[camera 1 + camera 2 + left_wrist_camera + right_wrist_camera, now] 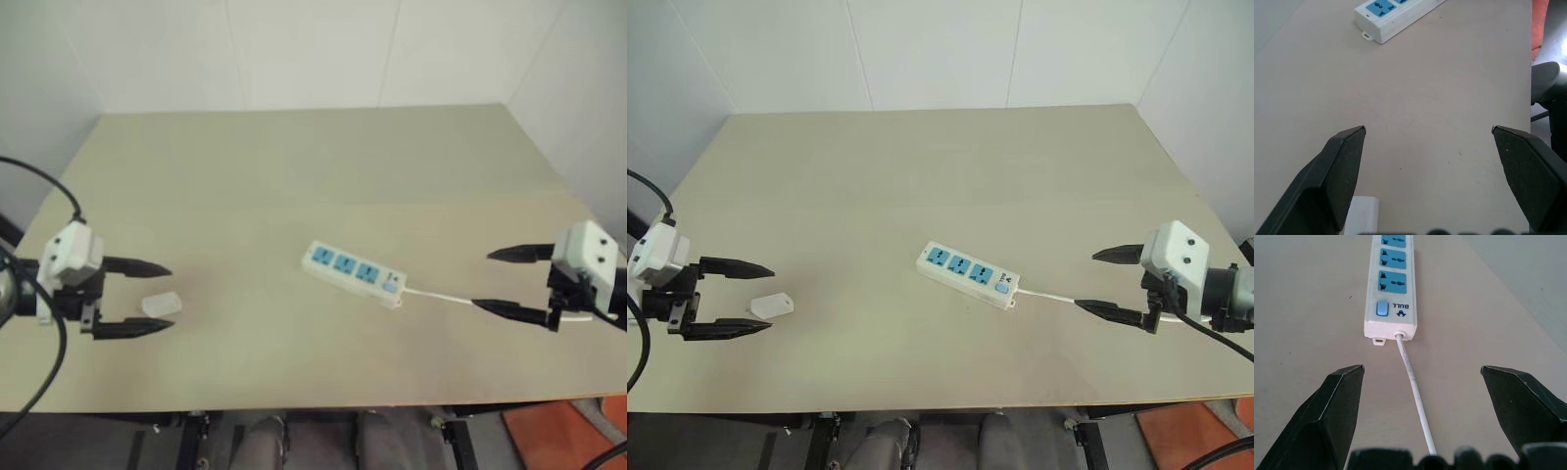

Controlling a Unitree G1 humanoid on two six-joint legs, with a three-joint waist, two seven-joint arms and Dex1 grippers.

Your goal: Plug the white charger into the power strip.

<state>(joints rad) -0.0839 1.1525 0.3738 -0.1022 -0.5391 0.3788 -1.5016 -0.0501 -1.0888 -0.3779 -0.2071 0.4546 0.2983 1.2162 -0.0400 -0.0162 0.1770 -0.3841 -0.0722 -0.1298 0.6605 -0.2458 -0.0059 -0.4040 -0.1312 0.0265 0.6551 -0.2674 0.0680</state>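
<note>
The power strip (354, 273) lies slantwise near the table's middle, three blue sockets up, its switch end and thin white cord (439, 293) pointing right. The white charger (161, 303) lies flat at the left. My left gripper (169, 296) hovers open around it, one black fingertip on each side and not touching; in the left wrist view the charger (1362, 214) peeks out beside a finger (1338, 171). My right gripper (482, 280) is open at the right, above the cord (1413, 382), facing the strip's switch end (1390, 281). Both grippers are empty.
The beige table (294, 176) stretches bare behind the strip to a white wall. Its front edge runs just below both grippers. An orange patch of floor (563, 431) shows at the lower right.
</note>
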